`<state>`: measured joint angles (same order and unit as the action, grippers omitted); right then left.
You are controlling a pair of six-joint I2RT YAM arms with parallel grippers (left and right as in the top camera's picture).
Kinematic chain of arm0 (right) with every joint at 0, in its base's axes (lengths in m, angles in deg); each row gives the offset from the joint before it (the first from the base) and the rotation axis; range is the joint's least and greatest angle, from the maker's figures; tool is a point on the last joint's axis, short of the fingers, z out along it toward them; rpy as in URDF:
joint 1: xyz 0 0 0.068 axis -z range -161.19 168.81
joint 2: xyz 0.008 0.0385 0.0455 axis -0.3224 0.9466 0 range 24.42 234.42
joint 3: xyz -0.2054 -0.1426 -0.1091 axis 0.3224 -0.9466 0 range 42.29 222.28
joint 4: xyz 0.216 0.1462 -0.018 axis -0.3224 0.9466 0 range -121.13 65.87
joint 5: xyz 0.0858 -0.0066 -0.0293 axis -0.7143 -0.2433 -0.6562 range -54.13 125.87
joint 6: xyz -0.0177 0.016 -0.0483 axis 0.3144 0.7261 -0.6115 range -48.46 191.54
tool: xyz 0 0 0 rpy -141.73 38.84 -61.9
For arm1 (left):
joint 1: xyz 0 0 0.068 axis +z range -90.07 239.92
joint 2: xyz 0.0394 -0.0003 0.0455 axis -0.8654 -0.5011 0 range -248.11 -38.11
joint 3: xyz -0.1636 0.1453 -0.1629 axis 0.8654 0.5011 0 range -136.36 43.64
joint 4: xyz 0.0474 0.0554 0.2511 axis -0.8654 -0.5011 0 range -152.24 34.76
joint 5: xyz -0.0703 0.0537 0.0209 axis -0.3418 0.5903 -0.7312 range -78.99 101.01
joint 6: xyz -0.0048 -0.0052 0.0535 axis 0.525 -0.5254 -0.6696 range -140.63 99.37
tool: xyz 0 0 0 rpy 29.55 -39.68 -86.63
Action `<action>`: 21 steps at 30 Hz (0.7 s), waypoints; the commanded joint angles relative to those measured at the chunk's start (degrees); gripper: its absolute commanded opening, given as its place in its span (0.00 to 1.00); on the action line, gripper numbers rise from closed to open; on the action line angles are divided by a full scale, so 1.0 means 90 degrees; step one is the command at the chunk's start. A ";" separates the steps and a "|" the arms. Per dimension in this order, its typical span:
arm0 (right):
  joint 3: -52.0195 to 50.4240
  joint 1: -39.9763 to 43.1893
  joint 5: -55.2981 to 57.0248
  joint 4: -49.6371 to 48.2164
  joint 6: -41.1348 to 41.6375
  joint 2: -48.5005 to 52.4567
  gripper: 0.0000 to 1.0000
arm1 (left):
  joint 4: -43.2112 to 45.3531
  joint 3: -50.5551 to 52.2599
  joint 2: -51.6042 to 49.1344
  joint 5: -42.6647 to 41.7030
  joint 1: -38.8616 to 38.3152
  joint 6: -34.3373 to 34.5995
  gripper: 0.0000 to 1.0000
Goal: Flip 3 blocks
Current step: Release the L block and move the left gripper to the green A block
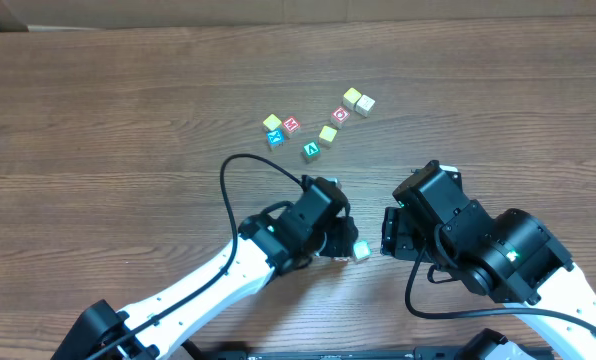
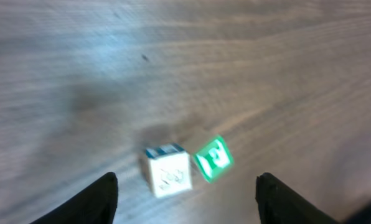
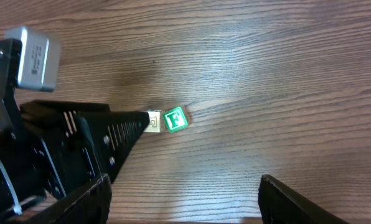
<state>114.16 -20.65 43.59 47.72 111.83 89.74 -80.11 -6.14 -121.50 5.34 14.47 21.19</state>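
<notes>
While my left gripper and right gripper gape empty, the green block lies free. Likely light, hard: pinch opposite faces.

You have bare bench across the whole left side and the far right corner. Mid-bench, the cluster of cubes leaves only narrow gaps between its pieces. At the near edge the left gripper and right gripper stand close together, the green "F" block and whitish block just beside each other in the gap between them; the left arm's black cable loops out leftward
</notes>
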 commanded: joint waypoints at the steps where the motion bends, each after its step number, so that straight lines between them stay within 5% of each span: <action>1: -0.0017 -0.0005 0.0012 -0.0058 -0.0007 -0.0041 0.77 | 0.0051 -0.0044 -0.0029 0.0355 0.0481 -0.0794 0.66; 11: -0.0017 -0.0005 0.0015 -0.0083 -0.0027 -0.0041 0.77 | -0.1299 -0.2164 -0.1377 0.0284 0.2242 -0.1804 0.65; 21: -0.0017 -0.0005 -0.0007 -0.0080 -0.0049 -0.0041 0.77 | -0.2492 -0.4422 -0.3305 0.0406 0.2455 -0.2125 0.64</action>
<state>114.16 -20.65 43.57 47.33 111.79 89.74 -101.07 -41.66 -146.75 7.88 36.66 4.12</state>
